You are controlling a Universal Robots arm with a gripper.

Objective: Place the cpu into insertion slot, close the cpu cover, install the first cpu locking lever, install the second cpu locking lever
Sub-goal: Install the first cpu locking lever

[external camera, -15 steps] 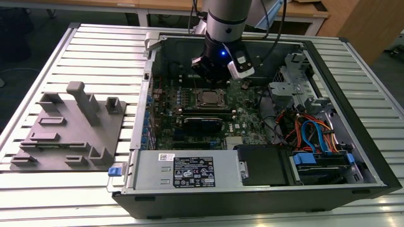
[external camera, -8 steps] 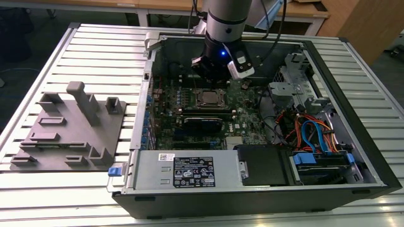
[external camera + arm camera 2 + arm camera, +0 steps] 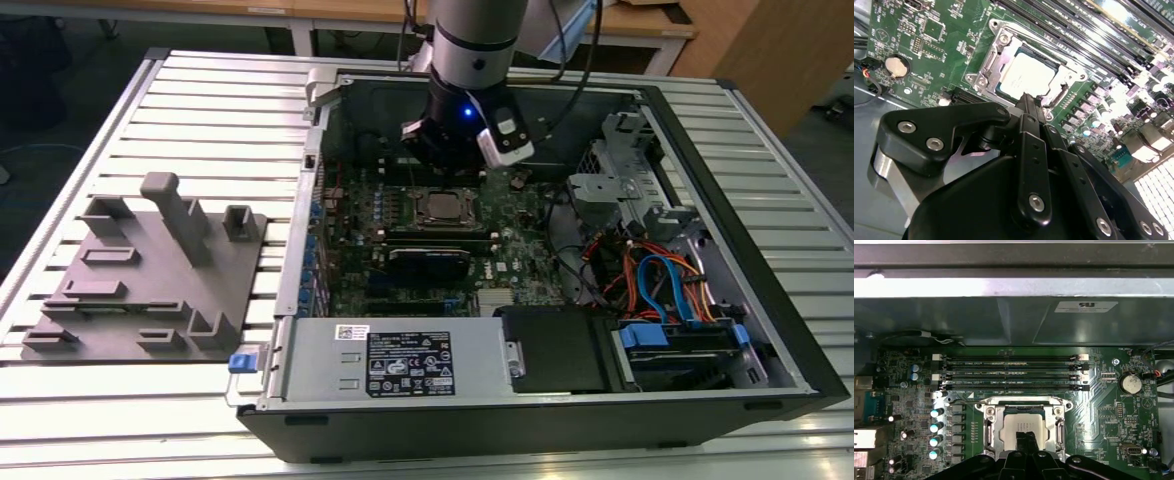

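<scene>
Cpu [image 3: 1021, 422] sits framed by the cpu cover [image 3: 990, 432], partly behind the tool [image 3: 1027, 436].

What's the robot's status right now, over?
Gripper shut, empty, poised right over the cpu. Cpu seated, cpu cover lying down around it. Nothing in the way.
</scene>
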